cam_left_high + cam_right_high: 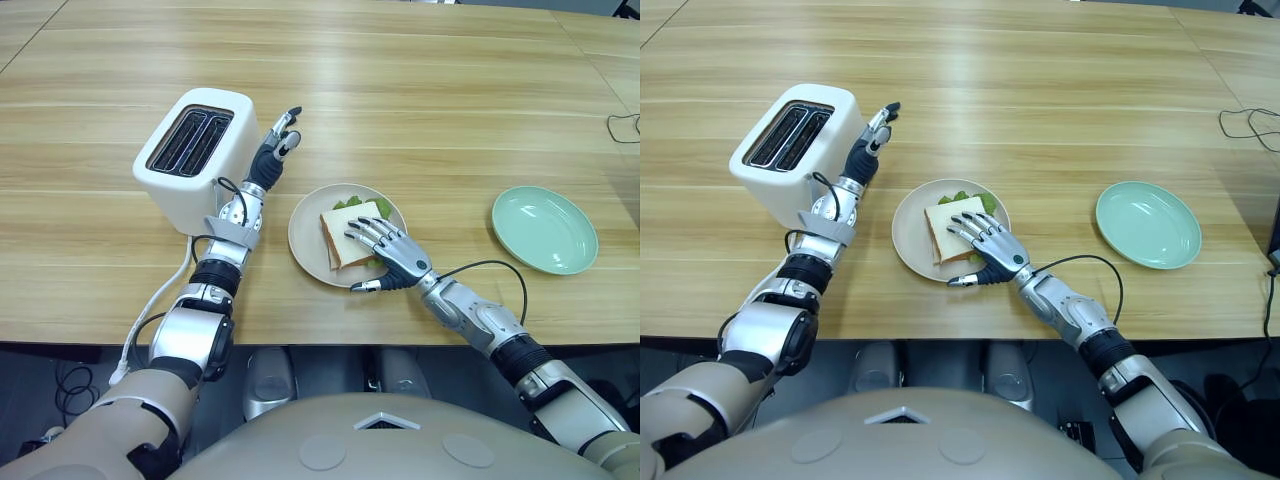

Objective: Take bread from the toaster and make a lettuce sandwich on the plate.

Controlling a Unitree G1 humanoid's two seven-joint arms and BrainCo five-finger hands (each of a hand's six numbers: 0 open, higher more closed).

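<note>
Pale wooden table (420, 100): right hand (395, 255) splays, fingers released, over the sandwich (340, 235); left hand (275, 145) loose, empty, beside toaster (195, 165).

I count one toaster (190, 155), two plates, namely one beige plate (305, 245) and one green plate (545, 228), and one sandwich (345, 232), on one table (450, 100).

Bright, even overhead light, soft across the table (450, 120), with a paler sheen on the far wood. Shadows are short and faint: a soft one hugs the base of the toaster (195, 155), and a thin one sits under the green plate (545, 228) rim. Small highlights glint on my right hand (392, 255), and below the near table edge it's dark.
</note>
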